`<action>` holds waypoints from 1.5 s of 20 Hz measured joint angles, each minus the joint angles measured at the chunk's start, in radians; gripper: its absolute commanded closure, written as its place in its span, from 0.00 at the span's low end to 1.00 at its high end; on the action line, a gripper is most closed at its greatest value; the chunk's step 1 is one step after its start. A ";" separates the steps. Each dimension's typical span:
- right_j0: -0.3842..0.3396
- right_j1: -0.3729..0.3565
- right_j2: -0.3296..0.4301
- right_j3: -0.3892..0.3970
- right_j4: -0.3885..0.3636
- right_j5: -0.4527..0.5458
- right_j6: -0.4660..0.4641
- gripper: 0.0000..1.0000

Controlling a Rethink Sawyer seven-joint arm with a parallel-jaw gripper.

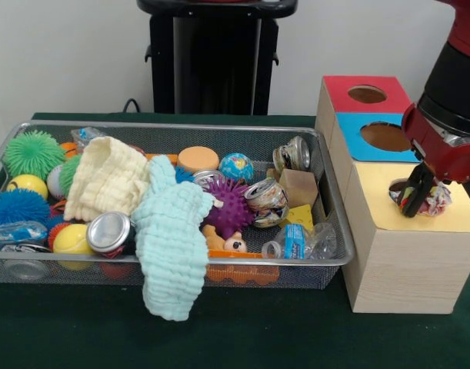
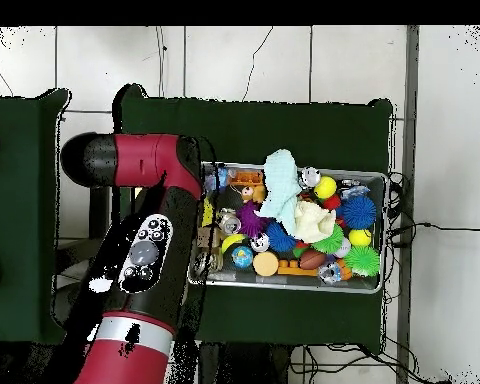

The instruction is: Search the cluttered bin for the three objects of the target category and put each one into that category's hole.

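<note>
In the front view we see the gripper (image 1: 416, 201) at the end of the red and black arm (image 1: 450, 115), low over the yellow-topped box (image 1: 408, 250). Its black fingers (image 1: 413, 191) are closed on a crumpled piece of wrapper (image 1: 433, 198), which sits right at the hole (image 1: 398, 185) of this box, just beside the fingertips. Behind the gripper stand the blue-topped box (image 1: 381, 138) and, further behind, the red-topped box (image 1: 363, 94), each with its own round hole. The bin (image 1: 165, 265) is to the side of the gripper, touching or almost touching the yellow-topped box, and it is full of clutter: a pale green cloth (image 1: 171, 238) hanging over its near rim, a cream cloth (image 1: 108, 178), a purple spiky ball (image 1: 228, 206), crushed cans (image 1: 265, 198) and a small plastic bottle (image 1: 296, 244). In the overhead view the arm (image 2: 144, 250) covers the boxes, so we cannot see the gripper there; the bin (image 2: 294, 283) lies next to the arm.
</note>
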 measured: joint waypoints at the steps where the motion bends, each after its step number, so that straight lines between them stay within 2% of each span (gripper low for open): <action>1: -0.001 -0.001 0.001 0.000 0.002 0.002 0.000 1.00; 12: -0.025 -0.015 0.026 0.025 0.040 0.002 0.000 1.00; 23: -0.026 -0.020 0.030 0.033 0.045 -0.002 0.000 1.00; 30: -0.026 -0.037 0.046 0.067 0.056 -0.027 0.000 1.00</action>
